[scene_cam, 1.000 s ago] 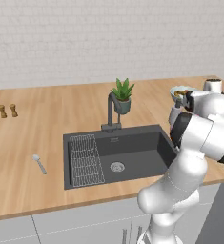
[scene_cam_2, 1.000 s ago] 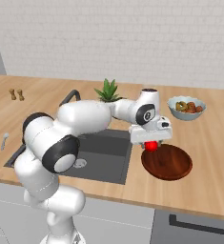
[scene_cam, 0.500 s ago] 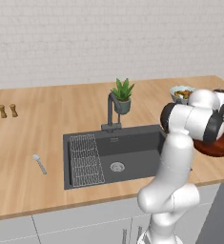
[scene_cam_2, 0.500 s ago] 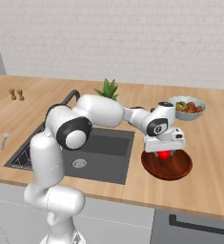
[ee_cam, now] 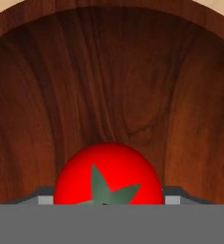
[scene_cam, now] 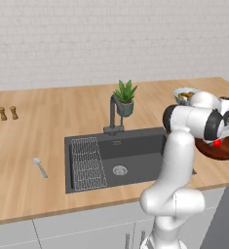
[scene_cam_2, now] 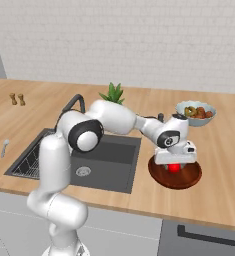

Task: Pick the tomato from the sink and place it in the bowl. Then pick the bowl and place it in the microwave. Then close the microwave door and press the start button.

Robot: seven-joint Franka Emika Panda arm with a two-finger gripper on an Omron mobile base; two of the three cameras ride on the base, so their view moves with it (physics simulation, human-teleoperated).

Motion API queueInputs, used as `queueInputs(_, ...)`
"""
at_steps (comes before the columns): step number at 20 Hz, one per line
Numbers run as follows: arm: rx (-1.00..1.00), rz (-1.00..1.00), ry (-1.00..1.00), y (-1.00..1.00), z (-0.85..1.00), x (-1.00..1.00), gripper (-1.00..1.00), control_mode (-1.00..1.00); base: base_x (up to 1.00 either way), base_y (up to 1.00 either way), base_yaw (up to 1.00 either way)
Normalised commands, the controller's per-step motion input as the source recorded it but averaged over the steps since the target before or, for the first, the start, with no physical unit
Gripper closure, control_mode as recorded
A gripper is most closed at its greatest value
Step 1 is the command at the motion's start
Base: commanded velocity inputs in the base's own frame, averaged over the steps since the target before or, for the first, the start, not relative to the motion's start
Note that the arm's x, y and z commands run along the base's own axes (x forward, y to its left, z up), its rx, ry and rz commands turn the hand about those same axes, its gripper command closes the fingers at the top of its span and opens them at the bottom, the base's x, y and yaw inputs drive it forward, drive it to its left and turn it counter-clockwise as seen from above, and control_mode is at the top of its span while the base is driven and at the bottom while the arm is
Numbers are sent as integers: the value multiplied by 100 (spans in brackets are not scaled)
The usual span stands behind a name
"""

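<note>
We find our arm reaching out low to the right, the forearm stretched level and the wrist bent so the hand points straight down. Our gripper point(scene_cam_2: 175, 167) hangs over the bowl point(scene_cam_2: 188, 177) with its fingers closed on the tomato point(ee_cam: 108, 173), which sits between them. The hand is held level, with no visible tilt to either side.
</note>
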Motion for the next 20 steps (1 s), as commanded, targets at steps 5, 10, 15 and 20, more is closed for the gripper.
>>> queueInputs(5, 0, -2, -2, 0, -2, 0, -100, -100, 0, 0, 0)
queueInputs(10, 0, 0, -14, 23, 29, -31, -100, -100, 0, 0, 0)
queueInputs(15, -9, 0, -8, 94, 10, -46, -100, -100, 0, 0, 0)
queueInputs(20, -19, -3, 0, 90, -6, -4, -100, -100, 0, 0, 0)
